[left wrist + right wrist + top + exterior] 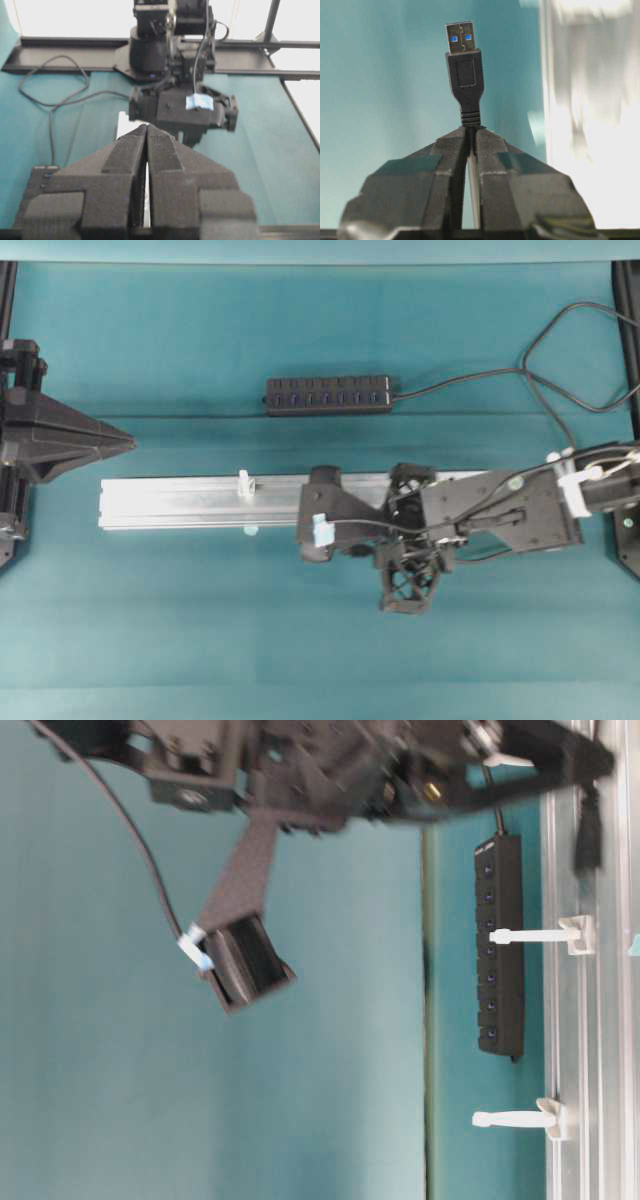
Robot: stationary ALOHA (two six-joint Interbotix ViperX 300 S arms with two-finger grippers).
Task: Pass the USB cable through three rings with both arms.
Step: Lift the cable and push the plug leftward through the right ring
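My right gripper point(471, 129) is shut on the USB cable just behind its plug point(462, 65). The plug's metal tip points away over the teal cloth, with the bright silver rail point(590, 125) to its right. From overhead, the right arm reaches across the rail point(180, 502), and its gripper point(312, 515) covers the rail's middle. One ring point(244, 485) stands uncovered on the rail, left of that gripper. The table-level view shows two rings point(535, 935) point(515, 1118). My left gripper point(130, 442) point(146, 128) waits shut and empty at the far left, pointing towards the right arm.
A black multi-port hub point(328, 396) point(500, 945) lies behind the rail, and its cord point(470, 382) loops off to the back right. Teal cloth point(200, 620) covers the table. Black frame posts stand at both side edges.
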